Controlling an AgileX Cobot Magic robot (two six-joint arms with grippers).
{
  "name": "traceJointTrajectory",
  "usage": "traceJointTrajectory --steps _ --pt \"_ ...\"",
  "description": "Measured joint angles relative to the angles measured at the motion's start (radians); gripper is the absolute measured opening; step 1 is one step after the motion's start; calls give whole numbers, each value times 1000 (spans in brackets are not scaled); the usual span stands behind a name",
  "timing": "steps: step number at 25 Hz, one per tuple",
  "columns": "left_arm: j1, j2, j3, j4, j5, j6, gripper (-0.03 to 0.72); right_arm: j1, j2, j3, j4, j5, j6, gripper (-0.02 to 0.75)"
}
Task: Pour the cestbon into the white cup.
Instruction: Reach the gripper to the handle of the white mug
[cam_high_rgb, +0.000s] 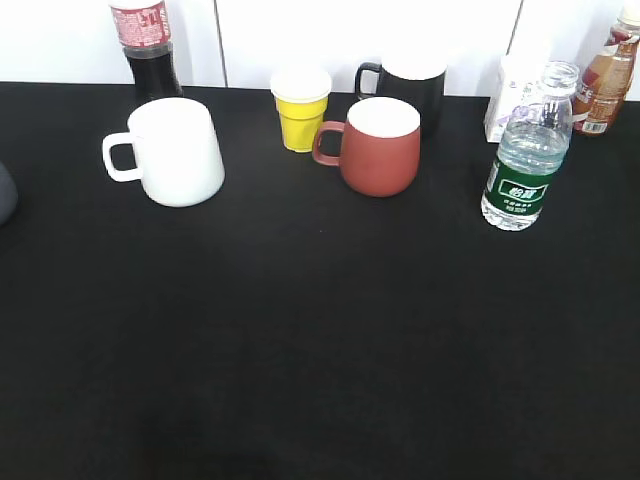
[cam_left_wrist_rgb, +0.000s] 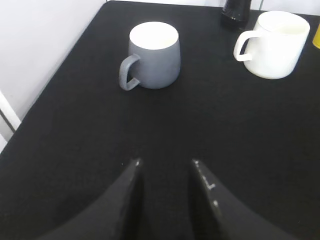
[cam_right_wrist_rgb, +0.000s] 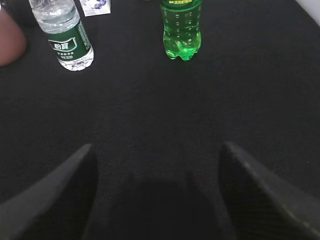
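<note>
the left hand hangs high over the counter, its two fingers pointing to 12 o'clock with a narrow gap between them, gripping nothing. the right hand also hangs high, fingers spread wide apart, empty, pointing to 12 o'clock.

left gripper: two dark, near-black fingers, lower middle of the left wrist frame
left finger shape: broad at the bottom edge, narrowing to blunt tips
left finger marks: small pale specks along the inner edges and at the tips
right gripper: two dark grey wedges, lower corners of the right wrist frame
right finger surface: matt, plain, blurred
</note>
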Motion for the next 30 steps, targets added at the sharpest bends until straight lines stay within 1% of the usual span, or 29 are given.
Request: traceJointTrajectory --steps 9,11,12,13,14,15,16,17,18,19,20,21,22,24,25,26,28,30 --pt "0 0 0 -3 0 0 245 0 0 0 0 0 0 573" --pt "0 39 -1 0 -1 0 363 0 0 0 0 0 0 573" --pt "0 130 -31 -20 -24 1 543 0 0 0 0 0 0 573" --pt "0 174 -55 -31 -47 12 589 0 0 0 0 0 0 573" --pt "0 322 -161 -72 -142 61 631 0 0 0 0 0 0 573" --pt "0 370 -195 -90 -182 79 631 0 0 0 0 0 0 573" --pt "0 482 -271 -152 -313 151 624 0 0 0 0 0 0 573" --pt "0 609 -332 -260 -495 245 603 0 0 0 0 0 0 573" --pt "0 646 -339 -290 -558 269 596 0 0 0 0 0 0 573" --pt "-20 731 -342 -321 -679 296 590 0 0 0 0 0 0 573" --pt "-60 778 -342 -326 -725 301 589 0 0 0 0 0 0 573" --pt "-112 834 -341 -331 -767 303 589 0 0 0 0 0 0 573" --pt "-182 875 -313 -333 -834 304 587 0 0 0 0 0 0 573" --pt "-307 930 -191 -349 -1010 304 587 0 0 0 0 0 0 573" --pt "-348 965 -114 -379 -1098 304 587 0 0 0 0 0 0 573" --pt "-375 1008 -54 -409 -1159 305 587 0 0 0 0 0 0 573" --pt "-390 1125 28 -460 -1269 305 587 0 0 0 0 0 0 573" --pt "-392 1264 46 -470 -1350 305 587 0 0 0 0 0 0 573"
